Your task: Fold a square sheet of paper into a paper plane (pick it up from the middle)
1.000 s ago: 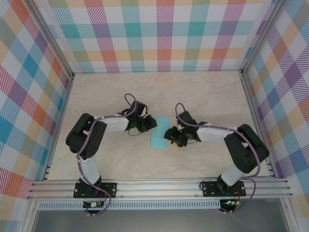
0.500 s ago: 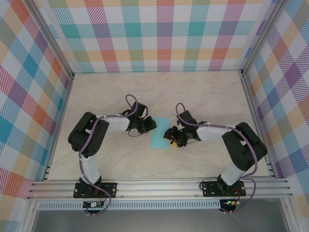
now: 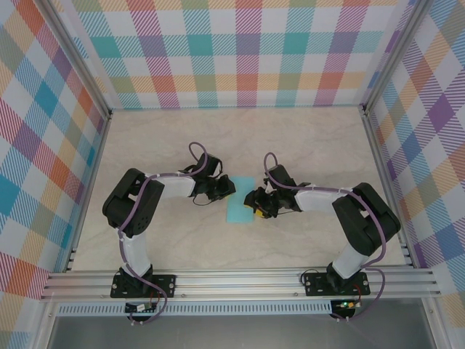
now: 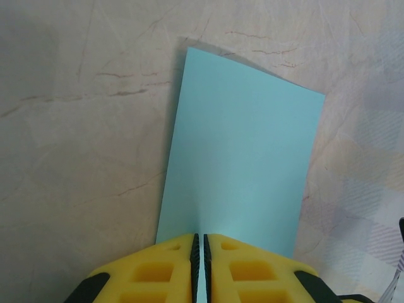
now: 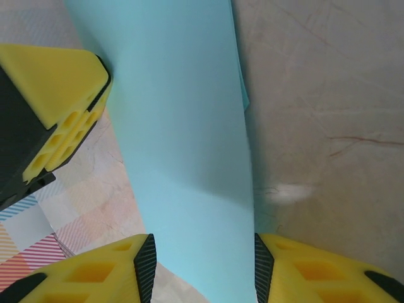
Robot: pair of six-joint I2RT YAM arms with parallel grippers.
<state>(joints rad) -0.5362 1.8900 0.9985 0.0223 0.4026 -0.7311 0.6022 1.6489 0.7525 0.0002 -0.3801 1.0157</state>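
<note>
While the fold was in hand, the lot stood as follows.

Item, sheet of paper: one, turquoise, lying as an upright rectangle near the middle of the surface, between the two hands. In the right wrist view a second layer showed at one corner, so it was judged already doubled over once. No finished plane was present.

Item, left hand: one, at the sheet's upper left corner. In its own wrist view the yellow fingers were closed to a hairline gap, with the sheet lying flat beneath them.

Item, right hand: one, at the sheet's right edge. Its jaws stood apart, straddling the sheet across its narrow width. Both long edges reached the dark pads, but whether they pressed the paper could not be told.

Item, arms: two, bent inward from their bases at the near rail.

Step, as judged: early, the first crease made or being set, with the nose folds not yet begun.

Next move, as judged: it called for one hand to pin the sheet flat while the other turned a corner in to the centre line, gently, since thin paper would slide or buckle.
</note>
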